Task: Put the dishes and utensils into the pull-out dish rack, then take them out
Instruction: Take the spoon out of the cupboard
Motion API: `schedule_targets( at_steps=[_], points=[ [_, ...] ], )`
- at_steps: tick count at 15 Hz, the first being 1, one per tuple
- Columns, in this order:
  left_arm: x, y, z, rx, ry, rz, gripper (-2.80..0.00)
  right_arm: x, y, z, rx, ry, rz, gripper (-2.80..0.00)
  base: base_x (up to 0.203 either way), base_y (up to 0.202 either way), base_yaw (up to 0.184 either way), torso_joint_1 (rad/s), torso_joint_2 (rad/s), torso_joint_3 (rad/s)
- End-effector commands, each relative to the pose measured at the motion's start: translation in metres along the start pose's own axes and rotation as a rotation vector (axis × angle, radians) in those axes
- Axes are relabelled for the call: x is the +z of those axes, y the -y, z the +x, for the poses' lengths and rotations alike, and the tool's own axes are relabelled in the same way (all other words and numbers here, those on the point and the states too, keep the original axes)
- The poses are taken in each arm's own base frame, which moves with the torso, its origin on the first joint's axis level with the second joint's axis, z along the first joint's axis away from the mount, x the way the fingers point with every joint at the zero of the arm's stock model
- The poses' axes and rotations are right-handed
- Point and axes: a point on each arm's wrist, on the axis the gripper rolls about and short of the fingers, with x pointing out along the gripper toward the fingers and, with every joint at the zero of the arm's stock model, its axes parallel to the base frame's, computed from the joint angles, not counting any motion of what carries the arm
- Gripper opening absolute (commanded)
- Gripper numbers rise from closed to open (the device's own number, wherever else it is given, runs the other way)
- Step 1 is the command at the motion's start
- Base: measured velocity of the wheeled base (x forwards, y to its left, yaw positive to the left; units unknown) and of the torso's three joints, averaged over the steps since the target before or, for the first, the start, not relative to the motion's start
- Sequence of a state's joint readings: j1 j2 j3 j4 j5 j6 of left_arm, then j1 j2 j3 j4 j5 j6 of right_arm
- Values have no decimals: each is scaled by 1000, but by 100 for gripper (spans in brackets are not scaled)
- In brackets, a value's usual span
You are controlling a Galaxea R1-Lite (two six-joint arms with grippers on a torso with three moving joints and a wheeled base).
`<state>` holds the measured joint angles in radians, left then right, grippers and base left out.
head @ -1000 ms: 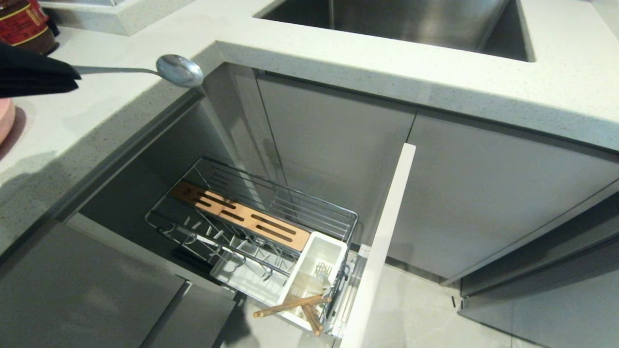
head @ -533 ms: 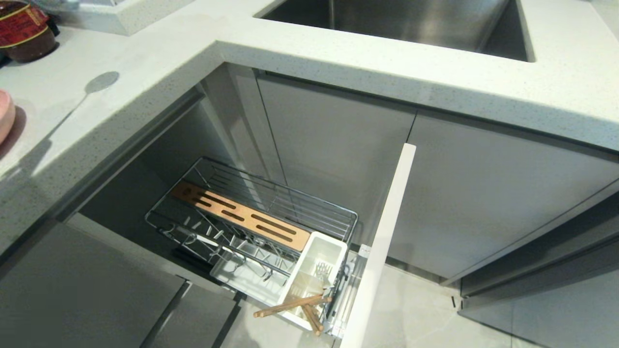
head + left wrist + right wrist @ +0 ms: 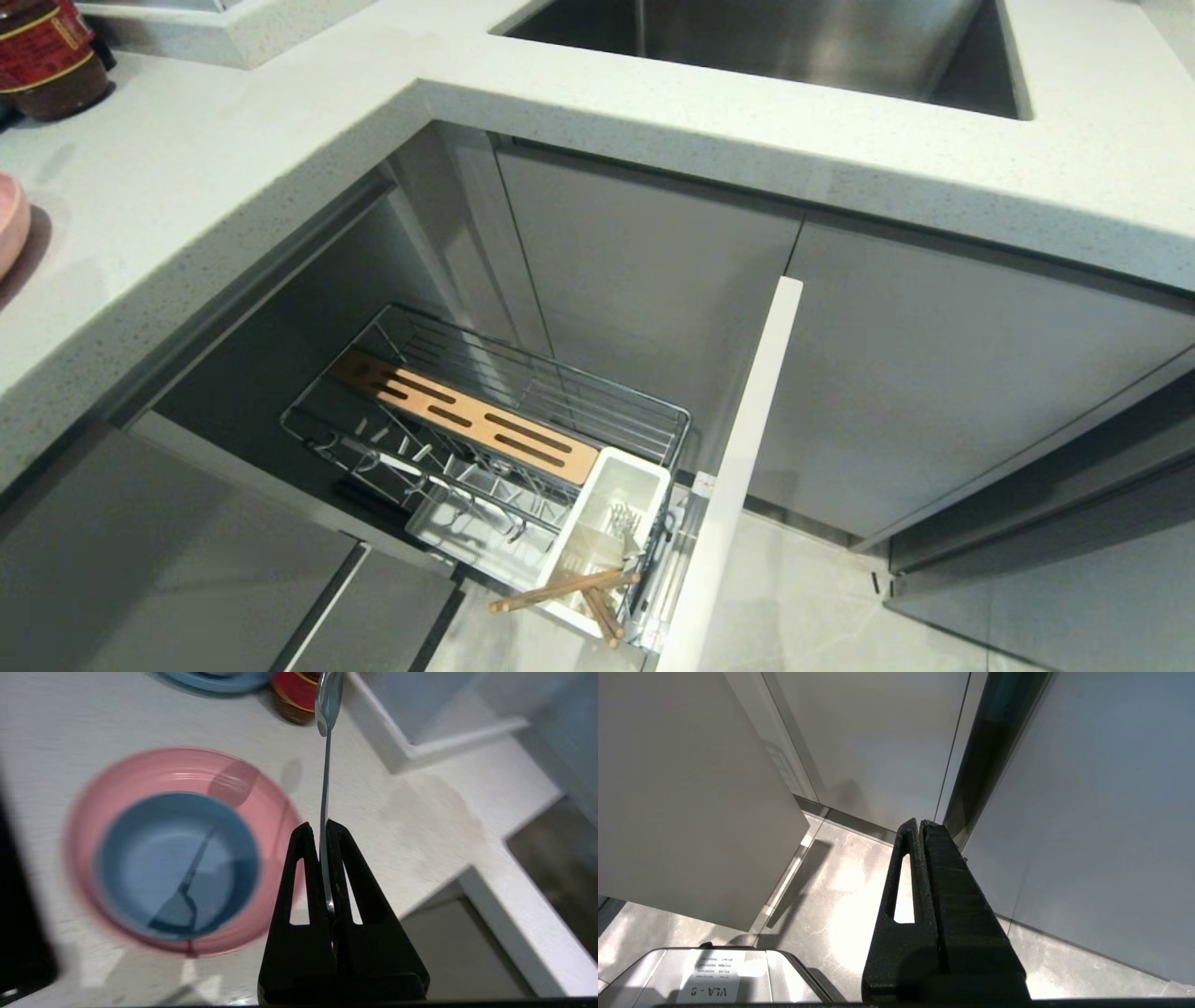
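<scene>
Protruding from left gripper: spoon, beside bowl.

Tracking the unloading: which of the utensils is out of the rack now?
The spoon, clamped by its handle in the left gripper over the counter; the chopsticks lie across the white cutlery cup.

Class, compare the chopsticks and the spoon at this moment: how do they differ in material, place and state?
The chopsticks are light wood; the spoon is silver metal. The chopsticks rest across the white cutlery cup of the rack; the spoon is over the countertop. The chopsticks lie free; the left gripper clamps the spoon's handle. Both are long, slim utensils.
</scene>
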<state>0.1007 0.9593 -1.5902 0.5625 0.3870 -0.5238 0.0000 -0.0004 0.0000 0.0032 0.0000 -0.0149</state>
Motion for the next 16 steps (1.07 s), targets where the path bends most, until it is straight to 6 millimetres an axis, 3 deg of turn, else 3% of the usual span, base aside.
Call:
schedule_targets(
  at_steps=[1, 9, 16],
  points=[
    [-3, -10, -17, 78, 61, 0, -280, 0, 0, 0, 0, 0, 0, -280, 0, 0, 0, 0, 0, 0],
    [-44, -39, -32, 332, 90, 39, -280, 0, 0, 0, -1, 0, 0, -280, 0, 0, 0, 0, 0, 0],
    [-73, -57, -15, 404, 97, 45, -280, 0, 0, 0, -2, 0, -1, -280, 0, 0, 0, 0, 0, 0]
  ],
)
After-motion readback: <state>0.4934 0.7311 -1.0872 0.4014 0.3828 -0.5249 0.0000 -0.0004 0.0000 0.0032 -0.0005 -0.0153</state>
